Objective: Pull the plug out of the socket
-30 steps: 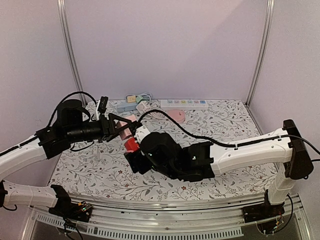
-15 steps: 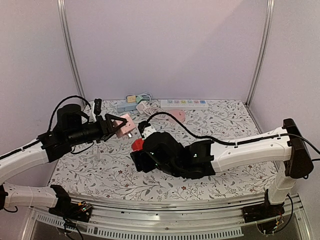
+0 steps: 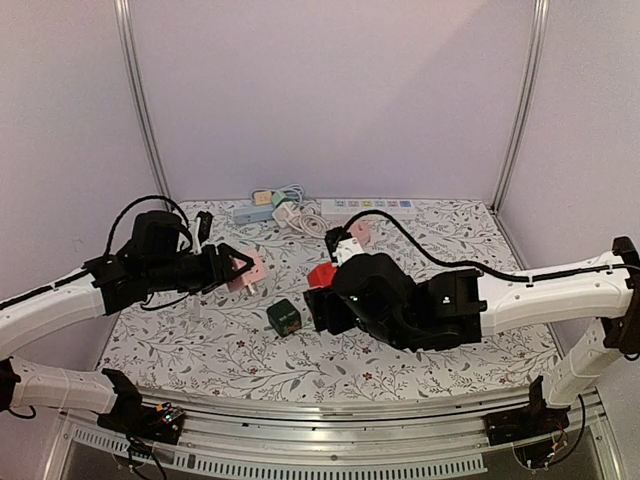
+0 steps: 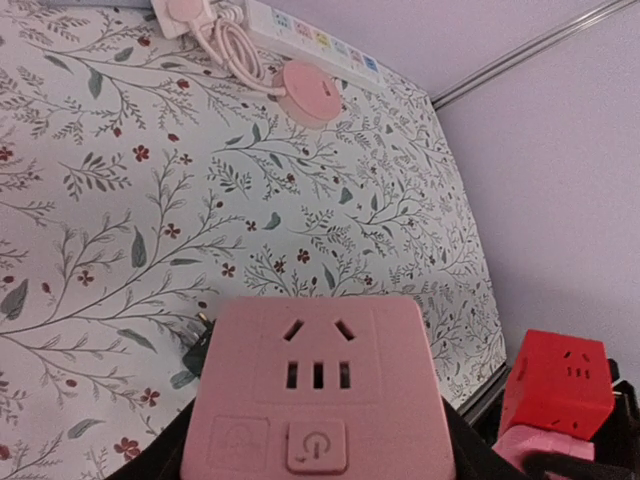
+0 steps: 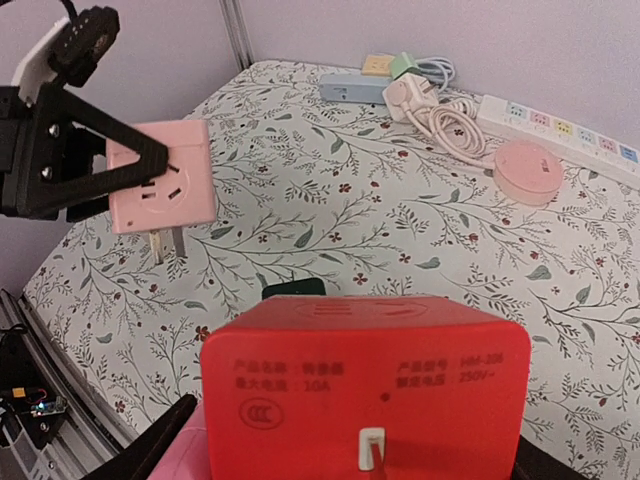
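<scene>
The pink plug (image 3: 246,270), clamped by the left gripper (image 3: 232,268) at the left, had come away from the red socket cube (image 3: 322,276). The cube was printed with CCC, 10A and 250V~, and the right gripper (image 3: 326,288) gripped it. A dark green cube (image 3: 285,317) had newly appeared on the table (image 3: 450,240) between them.

Left arm (image 3: 60,300) raised, left gripper (image 3: 238,268) clamped on pink adapter (image 4: 318,400). Right arm (image 3: 540,290) stretched across, right gripper (image 3: 322,280) gripping red cube (image 5: 365,390). Grippers face each other, apart.
</scene>
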You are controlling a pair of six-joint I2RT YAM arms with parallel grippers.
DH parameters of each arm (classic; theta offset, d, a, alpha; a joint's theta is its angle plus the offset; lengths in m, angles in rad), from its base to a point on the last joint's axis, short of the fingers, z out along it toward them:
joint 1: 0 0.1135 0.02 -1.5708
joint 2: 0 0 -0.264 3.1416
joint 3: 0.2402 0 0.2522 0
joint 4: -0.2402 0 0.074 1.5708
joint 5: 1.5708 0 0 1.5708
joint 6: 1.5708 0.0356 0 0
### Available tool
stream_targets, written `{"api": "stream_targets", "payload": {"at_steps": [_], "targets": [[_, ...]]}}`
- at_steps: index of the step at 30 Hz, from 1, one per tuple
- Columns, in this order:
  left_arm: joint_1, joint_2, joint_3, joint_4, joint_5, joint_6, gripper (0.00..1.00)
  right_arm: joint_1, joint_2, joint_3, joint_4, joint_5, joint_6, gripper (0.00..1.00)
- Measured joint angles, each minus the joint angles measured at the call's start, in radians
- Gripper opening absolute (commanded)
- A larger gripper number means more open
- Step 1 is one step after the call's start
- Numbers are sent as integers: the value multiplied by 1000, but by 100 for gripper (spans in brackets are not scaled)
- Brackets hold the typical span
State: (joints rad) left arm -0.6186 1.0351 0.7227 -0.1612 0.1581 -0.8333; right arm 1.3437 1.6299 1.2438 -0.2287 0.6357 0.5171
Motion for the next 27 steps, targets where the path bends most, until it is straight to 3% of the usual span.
{"api": "stream_targets", "payload": {"at_steps": [7,14,27], "targets": [[-13,33,-2,-260,-85,77,0,-71,-174,-80,-94,56,39,49],[-70,11,-2,-414,-153,77,0,-183,-145,-81,-189,9,28,49],[-83,87,13,-574,-204,35,6,-193,-126,-119,-206,-67,-8,50]]}}
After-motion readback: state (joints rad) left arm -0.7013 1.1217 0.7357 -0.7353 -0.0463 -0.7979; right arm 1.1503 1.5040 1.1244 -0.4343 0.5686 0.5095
